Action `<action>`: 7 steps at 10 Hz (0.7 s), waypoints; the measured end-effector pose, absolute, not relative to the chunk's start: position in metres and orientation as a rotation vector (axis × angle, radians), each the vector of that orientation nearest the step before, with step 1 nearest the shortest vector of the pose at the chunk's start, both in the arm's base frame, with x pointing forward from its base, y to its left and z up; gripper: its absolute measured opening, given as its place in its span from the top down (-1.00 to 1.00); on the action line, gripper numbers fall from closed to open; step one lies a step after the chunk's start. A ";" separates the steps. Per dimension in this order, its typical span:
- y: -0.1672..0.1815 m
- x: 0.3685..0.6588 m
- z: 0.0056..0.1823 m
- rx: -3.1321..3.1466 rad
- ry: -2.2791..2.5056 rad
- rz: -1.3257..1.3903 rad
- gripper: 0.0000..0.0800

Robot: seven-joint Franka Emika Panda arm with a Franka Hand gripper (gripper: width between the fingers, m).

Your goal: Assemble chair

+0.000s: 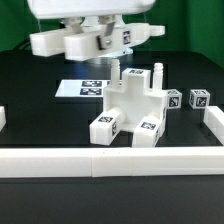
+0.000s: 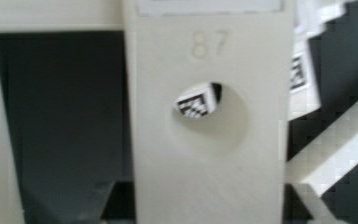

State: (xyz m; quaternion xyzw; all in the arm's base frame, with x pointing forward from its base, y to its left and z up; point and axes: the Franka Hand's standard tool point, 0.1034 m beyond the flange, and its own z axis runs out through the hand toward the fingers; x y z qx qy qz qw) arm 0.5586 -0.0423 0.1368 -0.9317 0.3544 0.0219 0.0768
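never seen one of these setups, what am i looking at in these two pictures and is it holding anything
This is a white robot arm working over a black table. The wider picture comes from a camera standing off the arm. The close-up comes from a camera on its wrist. At the arm's end is a two-finger tool. It looks shut on a level white piece, the one filling the close-up. That piece is held in the air near a partly built chair made of chunky white parts with black-and-white square tags. Two more tagged blocks sit toward the exterior view's right. The flat sheet of tags behind is the marker board, fixed to the table. White rails edge the table.
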 end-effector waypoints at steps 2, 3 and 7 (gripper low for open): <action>-0.036 0.561 0.134 -2.799 1.048 0.069 0.29; -0.036 0.561 0.133 -2.800 1.049 0.070 0.29; -0.010 0.580 0.146 -2.919 0.800 0.078 0.29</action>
